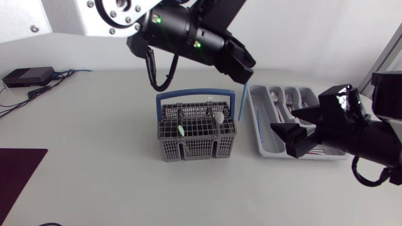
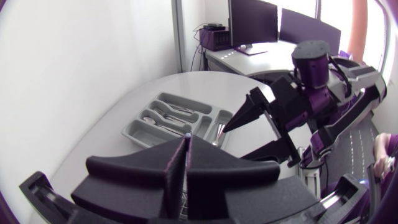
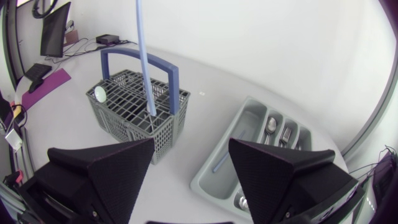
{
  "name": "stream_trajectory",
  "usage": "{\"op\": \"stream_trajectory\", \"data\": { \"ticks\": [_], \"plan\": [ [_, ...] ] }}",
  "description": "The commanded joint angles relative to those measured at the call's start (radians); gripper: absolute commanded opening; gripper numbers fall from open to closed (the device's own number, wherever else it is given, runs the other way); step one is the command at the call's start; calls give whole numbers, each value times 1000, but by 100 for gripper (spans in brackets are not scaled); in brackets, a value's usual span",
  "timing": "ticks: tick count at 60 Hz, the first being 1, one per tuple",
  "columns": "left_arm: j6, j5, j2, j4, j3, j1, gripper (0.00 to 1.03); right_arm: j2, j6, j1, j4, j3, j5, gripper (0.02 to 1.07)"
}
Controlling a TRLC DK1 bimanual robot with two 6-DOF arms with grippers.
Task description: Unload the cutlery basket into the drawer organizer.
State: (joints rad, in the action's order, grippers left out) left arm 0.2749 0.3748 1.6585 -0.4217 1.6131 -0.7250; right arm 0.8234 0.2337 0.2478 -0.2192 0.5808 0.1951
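Observation:
The grey cutlery basket [image 1: 196, 133] with a blue handle [image 1: 195, 95] stands mid-table; a white spoon [image 1: 218, 118] and a green-handled piece [image 1: 180, 130] stick up in it. Right of it lies the grey drawer organizer [image 1: 262, 129] holding a spoon [image 1: 274, 97] and a fork [image 1: 289, 99]. My left gripper [image 1: 246, 76] hangs above the gap between them, shut on a thin light-blue stick [image 1: 242, 102] that points down. My right gripper [image 1: 290, 125] hovers open over the organizer's front end. The right wrist view shows the stick [image 3: 144, 56] upright beside the basket [image 3: 134, 109], and a second blue stick [image 3: 222, 159] in the organizer [image 3: 252, 118].
A black box [image 1: 28, 76] with cables sits at the back left. A dark purple mat [image 1: 16, 176] lies at the front left corner. Bare table lies in front of the basket.

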Motion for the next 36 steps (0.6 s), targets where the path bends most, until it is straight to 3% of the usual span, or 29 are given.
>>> {"op": "stream_trajectory", "data": {
  "ticks": [1, 5, 17, 26, 36],
  "plan": [
    [-114, 36, -8, -8, 36, 36, 8, -40, 13, 21, 4, -32, 21, 88],
    [-149, 44, -5, -12, 30, 45, 8, -59, 10, 34, -5, -30, 58, 88],
    [-258, 122, 21, -34, 31, 76, 8, -58, -34, 107, 0, -1, 61, 87],
    [-295, 130, 26, -46, 31, 65, 8, -21, -53, 130, 6, 34, 58, 87],
    [-313, 139, 41, -48, 30, 55, 8, 22, -73, 145, 15, 67, 66, 77]
  ]
}}
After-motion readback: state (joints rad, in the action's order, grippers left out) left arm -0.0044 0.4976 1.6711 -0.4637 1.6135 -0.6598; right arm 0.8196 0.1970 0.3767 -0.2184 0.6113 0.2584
